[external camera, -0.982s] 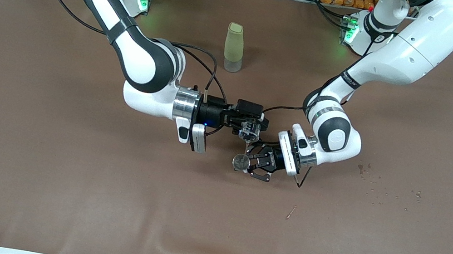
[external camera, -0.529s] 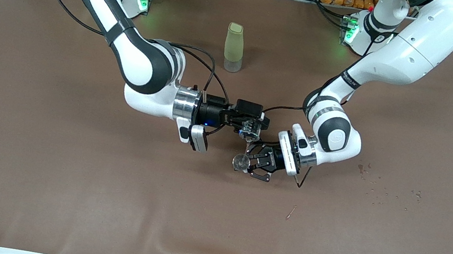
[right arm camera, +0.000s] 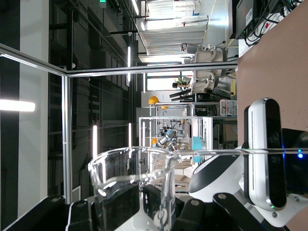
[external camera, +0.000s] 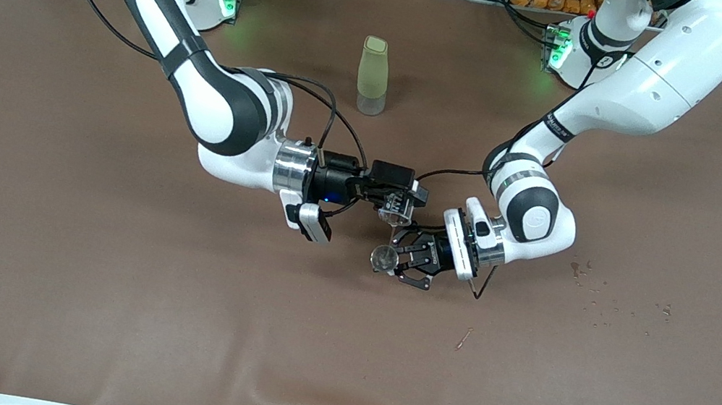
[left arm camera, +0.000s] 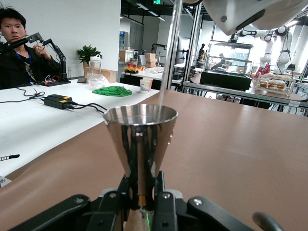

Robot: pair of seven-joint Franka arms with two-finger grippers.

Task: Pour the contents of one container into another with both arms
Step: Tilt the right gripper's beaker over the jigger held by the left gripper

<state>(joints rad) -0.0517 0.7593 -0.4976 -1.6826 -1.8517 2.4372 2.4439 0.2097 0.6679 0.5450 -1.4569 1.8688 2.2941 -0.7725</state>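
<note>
Over the middle of the tabletop (external camera: 94,304) I have the steel jigger (external camera: 385,258) upright, the left gripper (external camera: 411,261) with jaws clamped on its narrow waist so the mouth stays level to catch. Just above it the right gripper (external camera: 397,203) has its jaws closed on a small clear glass beaker (external camera: 393,209), tipped on its side so a thin stream falls into the jigger; how much is left in it I can't tell. A yellow-green bottle (external camera: 372,76) stands nearer the bases
</note>
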